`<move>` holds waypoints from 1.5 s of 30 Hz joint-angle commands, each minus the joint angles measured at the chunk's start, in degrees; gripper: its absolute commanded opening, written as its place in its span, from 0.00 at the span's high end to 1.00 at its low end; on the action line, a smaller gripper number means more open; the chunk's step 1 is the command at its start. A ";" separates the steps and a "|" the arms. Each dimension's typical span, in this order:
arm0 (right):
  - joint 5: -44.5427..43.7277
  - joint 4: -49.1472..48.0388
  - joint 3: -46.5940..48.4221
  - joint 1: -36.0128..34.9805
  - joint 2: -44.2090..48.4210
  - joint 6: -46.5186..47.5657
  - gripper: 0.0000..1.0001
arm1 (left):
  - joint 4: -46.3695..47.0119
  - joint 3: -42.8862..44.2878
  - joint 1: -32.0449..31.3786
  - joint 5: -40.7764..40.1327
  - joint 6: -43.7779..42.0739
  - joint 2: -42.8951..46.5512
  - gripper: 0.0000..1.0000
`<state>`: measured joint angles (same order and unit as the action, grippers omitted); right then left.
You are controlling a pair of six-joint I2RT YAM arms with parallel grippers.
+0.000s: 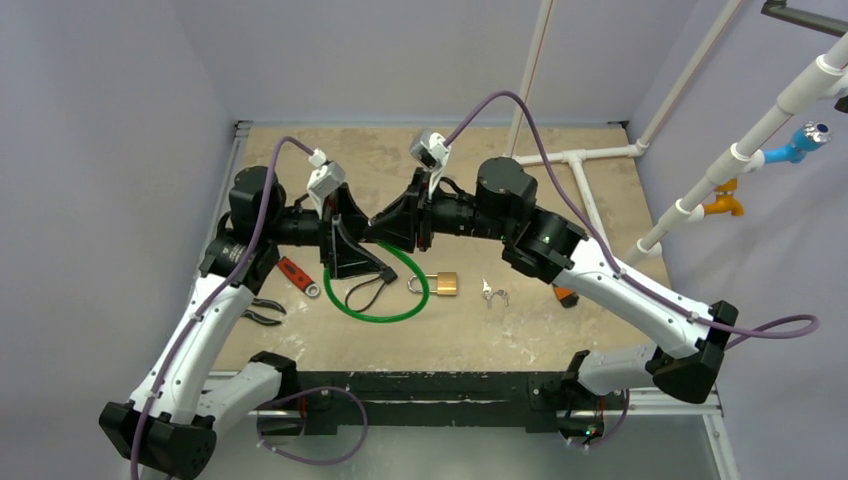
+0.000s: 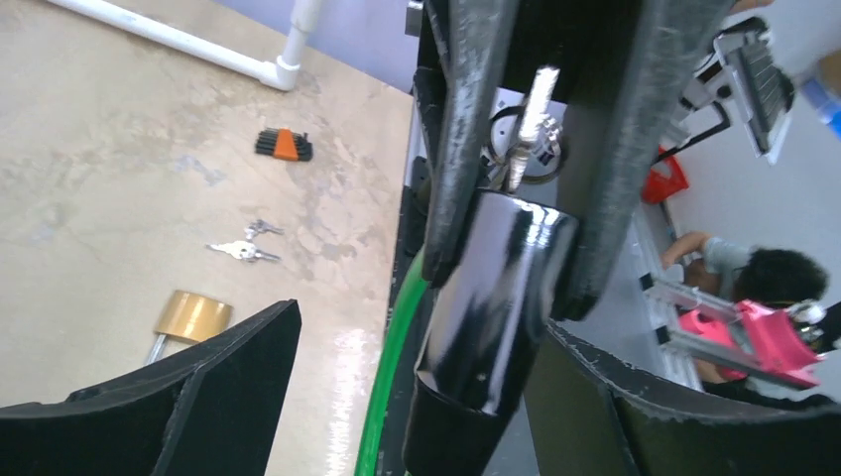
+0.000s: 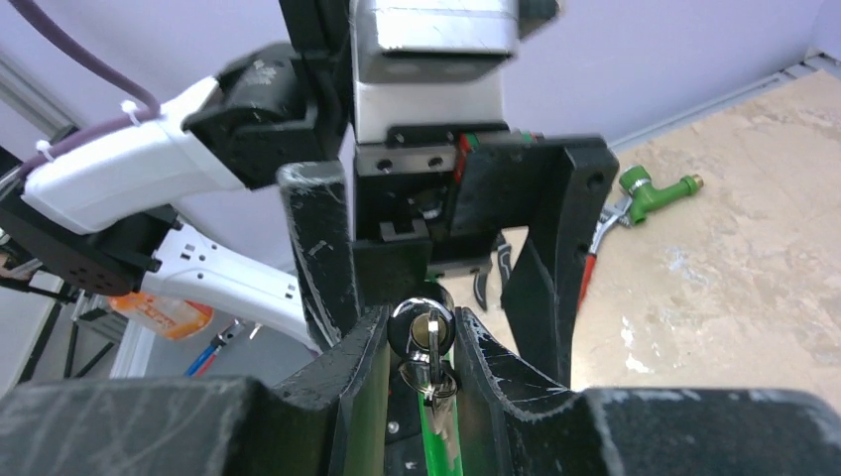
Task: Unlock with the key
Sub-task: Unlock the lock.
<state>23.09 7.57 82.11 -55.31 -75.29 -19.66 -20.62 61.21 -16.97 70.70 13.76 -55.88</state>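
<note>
Lock: the glossy black cylinder lock body (image 2: 496, 297) is held above the middle of your tan tabletop (image 1: 520, 330), between the two claws.
Key: a small silver key (image 3: 428, 342) on a wire ring stands in the cylinder's end face, the end turned toward your right wrist camera.
Right claw: your right gripper (image 3: 421, 319) is pinching the cylinder, one finger on each side just behind the keyed face.
Left claw: your left gripper (image 2: 419, 319) is spread wide and its fingers flank the cylinder's other end. You cannot tell whether either pad touches it.
Cable: the green plastic-coated cable loop (image 1: 375, 318) hangs above the table at 6 o'clock from the claws, and one end runs up to the cylinder.
Padlock: a brass padlock (image 1: 445, 284) sits at the loop's 3 o'clock edge.
Spare keys: a small bunch of silver keys (image 1: 493, 294) lies further out at 3 o'clock, apart from the padlock.
Hex set: an orange-and-black folding hex key set (image 2: 285, 145) lies beyond those keys, also at 3 o'clock.
Hand tools: a red-handled tool (image 1: 296, 274) is at the loop's 9 o'clock. Black-handled pliers (image 1: 262, 310) are at 8 o'clock.
</note>
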 commanded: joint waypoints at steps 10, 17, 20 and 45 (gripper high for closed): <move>-6.82 -16.12 -3.43 -4.81 2.84 -5.43 1.00 | 27.16 -6.97 0.27 -8.65 27.24 7.86 0.36; -8.73 -10.63 -2.35 -4.85 4.88 -3.12 1.00 | 11.62 -4.88 0.27 -7.62 14.31 12.82 0.71; -7.29 -9.79 -1.83 -4.79 4.40 -2.93 1.00 | 9.54 -4.62 0.32 -8.76 12.00 13.94 0.89; -6.21 16.14 11.43 -4.63 2.86 7.32 0.65 | -18.28 7.51 0.28 -13.63 -18.29 12.42 1.00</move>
<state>15.97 19.18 91.96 -59.99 -70.54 -15.29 -40.69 65.69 -16.99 57.30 -2.79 -43.62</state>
